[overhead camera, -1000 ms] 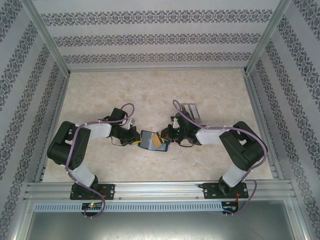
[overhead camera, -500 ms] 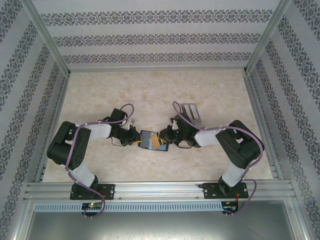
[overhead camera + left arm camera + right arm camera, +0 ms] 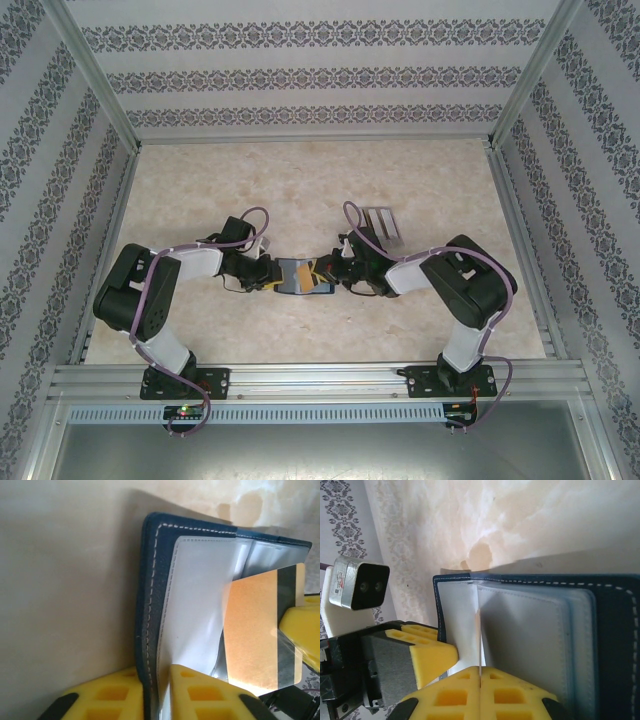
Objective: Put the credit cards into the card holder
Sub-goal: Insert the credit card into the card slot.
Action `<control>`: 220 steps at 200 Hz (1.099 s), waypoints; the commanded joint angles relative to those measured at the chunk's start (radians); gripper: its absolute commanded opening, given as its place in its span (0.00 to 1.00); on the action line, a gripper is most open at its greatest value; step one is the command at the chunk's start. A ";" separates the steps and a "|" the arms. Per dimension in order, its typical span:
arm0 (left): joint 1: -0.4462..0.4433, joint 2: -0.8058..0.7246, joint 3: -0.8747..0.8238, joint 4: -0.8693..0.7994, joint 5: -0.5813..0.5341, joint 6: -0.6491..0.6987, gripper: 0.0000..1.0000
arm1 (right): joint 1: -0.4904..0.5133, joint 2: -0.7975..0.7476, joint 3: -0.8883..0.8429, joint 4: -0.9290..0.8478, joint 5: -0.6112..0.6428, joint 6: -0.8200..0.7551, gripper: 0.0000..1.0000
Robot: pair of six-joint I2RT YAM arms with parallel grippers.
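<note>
Left wrist, bottom edge: left hand (image 3: 152, 674) clamped the card holder (image 3: 150, 580); right hand (image 3: 480, 672) pinched the orange card (image 3: 252, 630) mid-right.

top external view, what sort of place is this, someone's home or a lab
Most likely a robot test cell, not a home: a left arm and right arm bolted to an aluminium rail, and flat patterned wall panels boxing in a marble-look table.
</note>
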 commanded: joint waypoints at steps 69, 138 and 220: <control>-0.024 0.022 -0.069 0.036 -0.083 -0.031 0.13 | 0.011 0.085 -0.015 0.170 -0.036 -0.058 0.02; -0.020 -0.038 -0.037 -0.052 -0.136 -0.003 0.44 | 0.002 0.134 -0.029 0.307 -0.060 -0.062 0.02; 0.021 -0.049 -0.010 -0.145 -0.176 0.026 0.17 | 0.002 0.178 -0.004 0.417 -0.118 -0.047 0.02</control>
